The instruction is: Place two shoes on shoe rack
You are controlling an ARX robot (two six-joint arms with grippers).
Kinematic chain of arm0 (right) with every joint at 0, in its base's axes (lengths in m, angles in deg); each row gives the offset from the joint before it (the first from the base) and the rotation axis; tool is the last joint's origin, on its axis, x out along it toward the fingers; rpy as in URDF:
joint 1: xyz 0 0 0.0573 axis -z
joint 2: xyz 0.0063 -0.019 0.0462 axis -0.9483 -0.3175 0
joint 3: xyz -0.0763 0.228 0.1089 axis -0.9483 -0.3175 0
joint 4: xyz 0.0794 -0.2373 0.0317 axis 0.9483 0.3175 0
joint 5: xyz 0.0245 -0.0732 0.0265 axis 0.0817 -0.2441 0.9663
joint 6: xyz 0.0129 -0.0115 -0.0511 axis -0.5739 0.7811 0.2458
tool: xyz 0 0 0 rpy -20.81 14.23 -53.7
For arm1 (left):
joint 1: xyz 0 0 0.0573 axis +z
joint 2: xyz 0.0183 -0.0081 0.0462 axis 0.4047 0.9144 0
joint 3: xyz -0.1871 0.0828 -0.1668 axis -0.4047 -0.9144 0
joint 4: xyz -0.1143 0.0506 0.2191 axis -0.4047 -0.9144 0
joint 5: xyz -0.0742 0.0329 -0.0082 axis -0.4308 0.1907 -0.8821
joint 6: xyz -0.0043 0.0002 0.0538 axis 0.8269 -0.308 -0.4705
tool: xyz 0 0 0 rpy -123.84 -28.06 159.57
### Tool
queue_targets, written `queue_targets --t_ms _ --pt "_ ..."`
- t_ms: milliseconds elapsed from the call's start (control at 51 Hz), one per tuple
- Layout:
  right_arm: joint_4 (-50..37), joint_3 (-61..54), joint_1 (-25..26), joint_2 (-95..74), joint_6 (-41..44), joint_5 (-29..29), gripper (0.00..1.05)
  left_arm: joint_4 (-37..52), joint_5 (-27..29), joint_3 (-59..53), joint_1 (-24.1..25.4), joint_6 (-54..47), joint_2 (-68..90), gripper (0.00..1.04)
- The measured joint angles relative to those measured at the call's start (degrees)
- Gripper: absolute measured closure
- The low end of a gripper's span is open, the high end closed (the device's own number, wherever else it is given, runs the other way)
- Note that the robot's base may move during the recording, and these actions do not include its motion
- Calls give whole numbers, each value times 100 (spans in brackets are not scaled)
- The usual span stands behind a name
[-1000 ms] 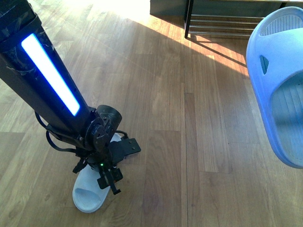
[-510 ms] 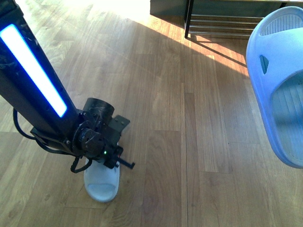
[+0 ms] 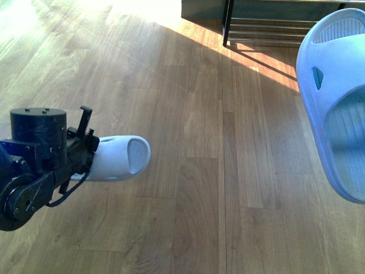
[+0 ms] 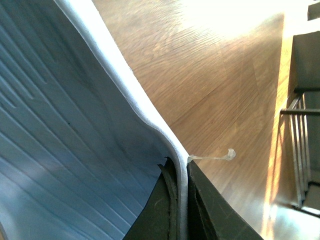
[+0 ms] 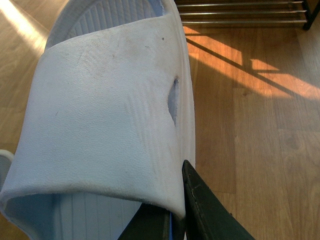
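**Two pale blue slides held, one in each gripper, with the shoe rack far ahead**

Closest to the front camera, filling its right edge, is the right-hand slide [image 3: 336, 108]. It is pale blue rubber, held up high with its ribbed footbed facing the lens. The right gripper [image 5: 176, 200] does not appear in the front view. Its wrist camera shows two dark fingers clenched on the edge of the slide's broad strap. Gripping there likely lets the shoe hang free of the arm, ready to be set down sole first.

Lower left in the front view, the left gripper [image 3: 85, 142] holds the left-hand slide [image 3: 117, 158] by its heel end. The shoe lies roughly level, toe pointing to the robot's right. It looks lifted off the wooden floor [image 3: 199, 188], though the front view alone does not settle that. The left wrist camera shows the jaws closed tight on the thin white rim beside the ribbed surface, with the floor well below.

Bare sunlit boards stretch beyond both shoes. At the far top stands the shoe rack [image 3: 268, 25], with a black frame and thin silver rods. It is well apart from both slides, and the part in view holds no shoe. Judging from this, both shoes are gripped and the carry to the rack comes next.
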State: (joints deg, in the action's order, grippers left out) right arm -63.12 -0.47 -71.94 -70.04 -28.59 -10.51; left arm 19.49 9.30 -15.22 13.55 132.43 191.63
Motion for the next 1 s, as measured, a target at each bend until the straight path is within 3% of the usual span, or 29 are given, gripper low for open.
queue_targets --t_ms 235,392,529,686,706,725,882,1000 --pt "0 0 0 0 0 -2 103 -601 92 404 -247 1478 815 103" --pt "0 0 0 0 0 0 103 -887 -337 691 -367 1832 1228 75" --pt "0 0 0 0 0 0 103 -1016 -575 621 -387 1508 1027 58" --pt "0 0 0 0 0 0 103 -1731 -634 315 -391 413 459 34" --pt "0 0 0 0 0 0 103 -2846 -201 151 -472 -1281 -39 11" --pt "0 0 0 0 0 0 103 -2968 -133 122 -490 -1685 -101 8" --pt "0 0 0 0 0 -2 103 -3609 247 85 -538 -3840 -269 9" --pt "0 0 0 0 0 -2 103 -3729 472 83 -549 -4911 -247 9"
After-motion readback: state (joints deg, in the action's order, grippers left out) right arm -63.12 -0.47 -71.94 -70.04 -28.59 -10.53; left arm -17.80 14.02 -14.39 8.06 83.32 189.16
